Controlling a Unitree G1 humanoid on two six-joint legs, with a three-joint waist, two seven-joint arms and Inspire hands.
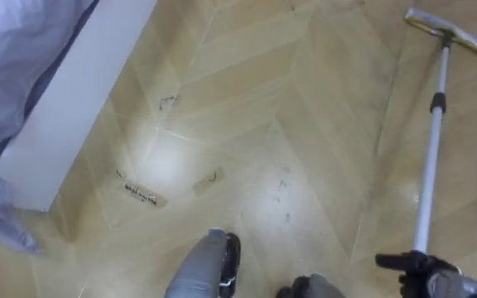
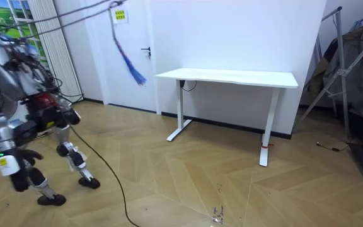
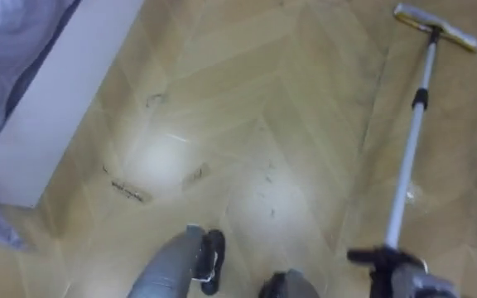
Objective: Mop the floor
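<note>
We see the mop (image 1: 427, 178) on our right side. Its flat head (image 1: 447, 31) is down on the floor (image 1: 321, 108), well ahead of us, and the pole slants back toward us. The right hand (image 1: 416, 269) is on the near end of the pole, with its dark fingers (image 1: 392, 261) curled round it in a closed grip.

On our left is a white bed frame (image 1: 73, 99) with a pale lilac sheet (image 1: 15, 50) draped over it. A fold of the sheet hangs down past the frame's near corner.

There are dark scuff marks (image 1: 143, 196) on the floor near that corner, in front of our feet, and fainter specks between them and the pole. The mop head is well apart from all of them.

In the room view we stand at the left, bent forward, legs staggered. The white desk (image 2: 232, 77) is against the far wall, well apart from us. A door (image 2: 131, 57) is beside the desk on the room view's left, and a clothes rack (image 2: 345, 69) stands at the room view's right.
</note>
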